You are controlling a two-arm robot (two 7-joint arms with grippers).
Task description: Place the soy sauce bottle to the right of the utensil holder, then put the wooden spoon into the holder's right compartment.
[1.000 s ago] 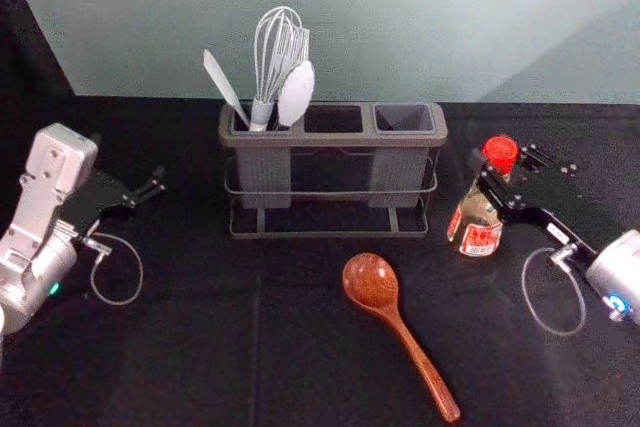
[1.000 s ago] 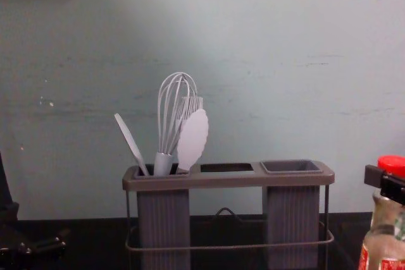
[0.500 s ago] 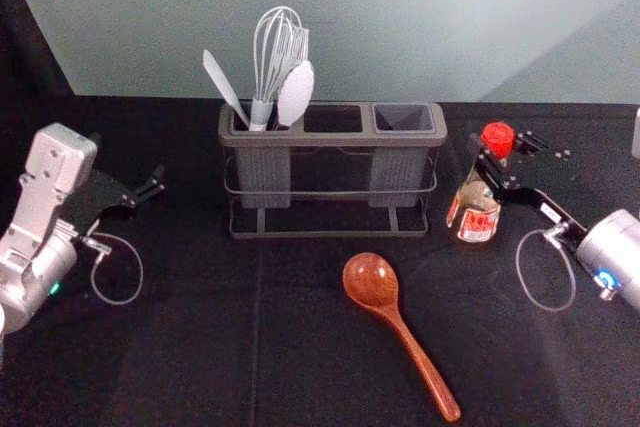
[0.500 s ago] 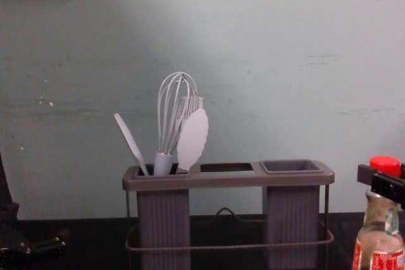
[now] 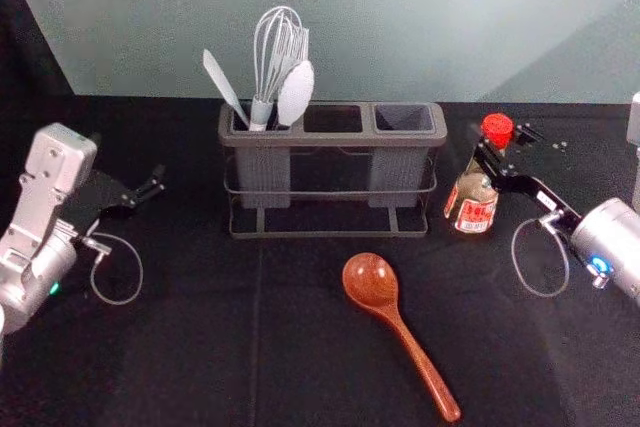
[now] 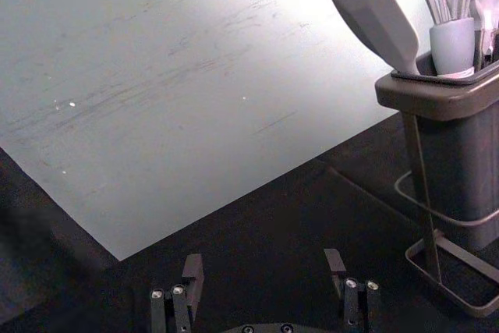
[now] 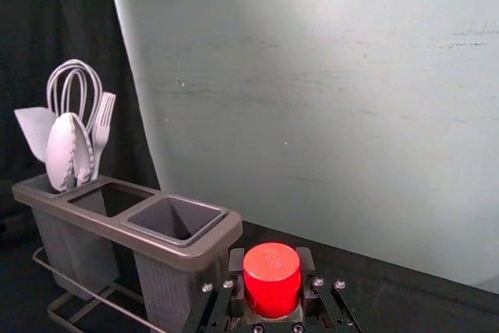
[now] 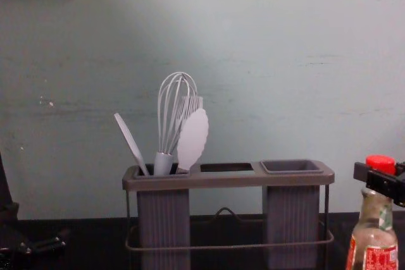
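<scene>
Behind black cloth (image 5: 200, 347), a pale wall (image 5: 400, 17). Far left, left gripper (image 5: 154, 184) parked, fingers spread. Next, utensil holder (image 5: 330, 140), white utensils (image 5: 296, 95) in its left compartment. In front, wooden spoon (image 5: 371, 282) on the cloth. Just right of the holder, right gripper (image 5: 499, 152) clenched around soy sauce bottle (image 5: 475, 209) near its top.
</scene>
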